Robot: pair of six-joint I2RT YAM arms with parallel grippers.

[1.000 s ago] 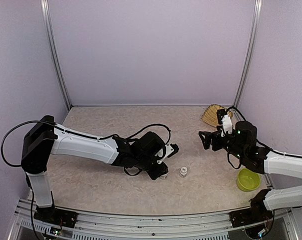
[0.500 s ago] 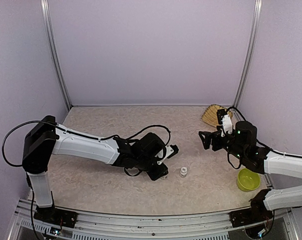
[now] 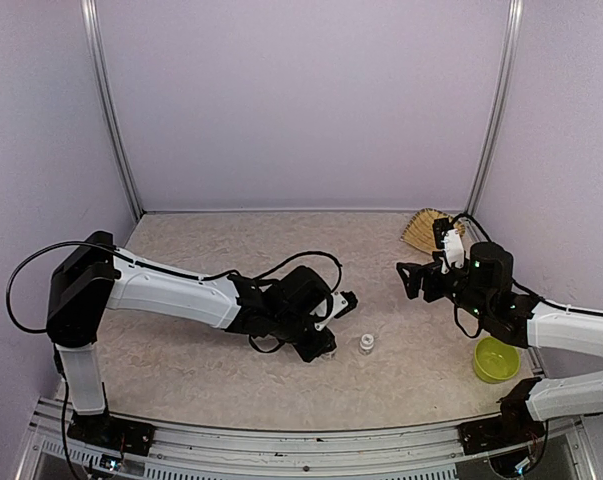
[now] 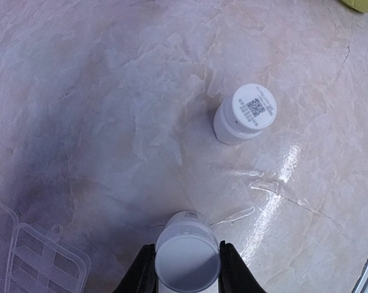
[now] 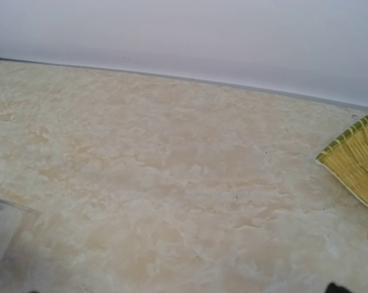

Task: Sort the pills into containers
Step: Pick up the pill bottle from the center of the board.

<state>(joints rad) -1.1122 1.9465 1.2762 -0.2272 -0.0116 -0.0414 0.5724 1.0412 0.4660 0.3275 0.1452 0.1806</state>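
Cylinder (image 4: 187, 253), smooth white, perhaps plastic, in left gripper (image 4: 187, 270)

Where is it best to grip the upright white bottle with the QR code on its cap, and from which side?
The QR-code bottle stands upright with free sides: I would come from above and close across its round cap. The left gripper holds a second bottle.
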